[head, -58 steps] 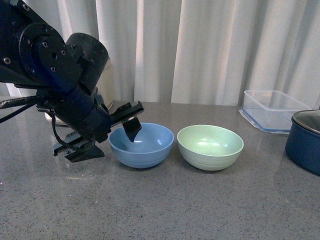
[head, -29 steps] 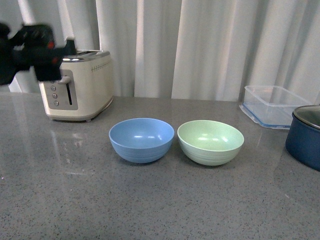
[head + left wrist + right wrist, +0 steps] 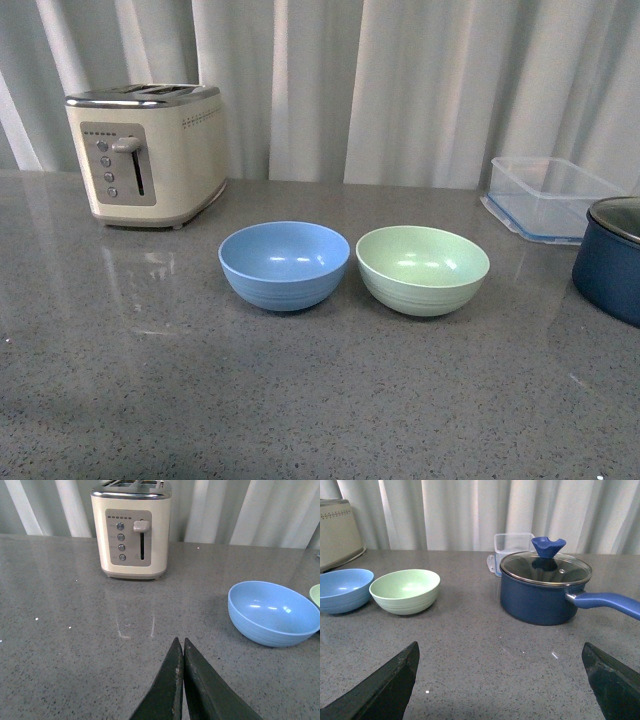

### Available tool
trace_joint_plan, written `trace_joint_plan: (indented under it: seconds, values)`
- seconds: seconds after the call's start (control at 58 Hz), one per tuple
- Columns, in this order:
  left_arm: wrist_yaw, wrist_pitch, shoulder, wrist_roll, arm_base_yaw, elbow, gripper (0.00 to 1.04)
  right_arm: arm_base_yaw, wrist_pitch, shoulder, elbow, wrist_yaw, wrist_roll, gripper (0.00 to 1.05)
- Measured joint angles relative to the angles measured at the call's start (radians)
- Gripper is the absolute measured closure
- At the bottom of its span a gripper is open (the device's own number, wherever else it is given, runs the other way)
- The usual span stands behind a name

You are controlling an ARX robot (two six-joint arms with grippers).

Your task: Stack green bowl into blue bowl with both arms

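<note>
Front view: green bowl [image 3: 423, 270] sits upright on the grey counter [image 3: 300, 410], right of centre, not stacked. Blue bowl [image 3: 284, 265] stands upright just to its left, at the same depth; rims are level and very close, with a thin gap between them in this view. A cream toaster [image 3: 148, 155] stands behind and left of the blue bowl, well apart from it, lever toward the camera. A clear box [image 3: 548, 197] lies at the far right near the white curtain [image 3: 400, 90]. A dark blue pot [image 3: 610, 262] is in front of the box, cut by the picture edge. Left wrist view: left gripper [image 3: 181, 642] has its two dark fingers pressed flat together with nothing between them. It is low over bare counter, with the blue bowl off to one side and the toaster beyond. Right wrist view: right gripper [image 3: 500, 647] is spread wide — only the two fingertips show, at opposite lower corners, nothing held. Beyond them the green bowl lies between the blue bowl and the pot. The pot carries a glass lid [image 3: 546, 567] with a blue knob, and its handle points away from the bowls — the box is just behind it.
</note>
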Motion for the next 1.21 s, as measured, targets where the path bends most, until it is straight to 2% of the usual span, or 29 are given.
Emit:
trace_joint_plan:
  seconds: [0.103,0.172,0.259,0.655,0.776,1.207]
  values:
    - [0.011,-0.001,-0.062,0.000,0.013,-0.054,1.01,0.000,0.000,0.000,0.000,0.000,0.000,0.10]
    - [0.073,-0.010,-0.106,0.000,0.053,-0.086,1.01,0.000,0.000,0.000,0.000,0.000,0.000,0.10]
    - [0.073,-0.029,-0.161,0.000,0.077,-0.123,1.01,0.000,0.000,0.000,0.000,0.000,0.000,0.10]
    - [0.076,-0.161,-0.389,0.000,0.079,-0.220,1.01,0.000,0.000,0.000,0.000,0.000,0.000,0.10]
    - [0.076,-0.132,-0.412,0.000,0.079,-0.266,1.01,0.000,0.000,0.000,0.000,0.000,0.000,0.10]
    - [0.077,-0.431,-0.736,0.001,0.079,-0.267,1.01,0.000,0.000,0.000,0.000,0.000,0.000,0.10]
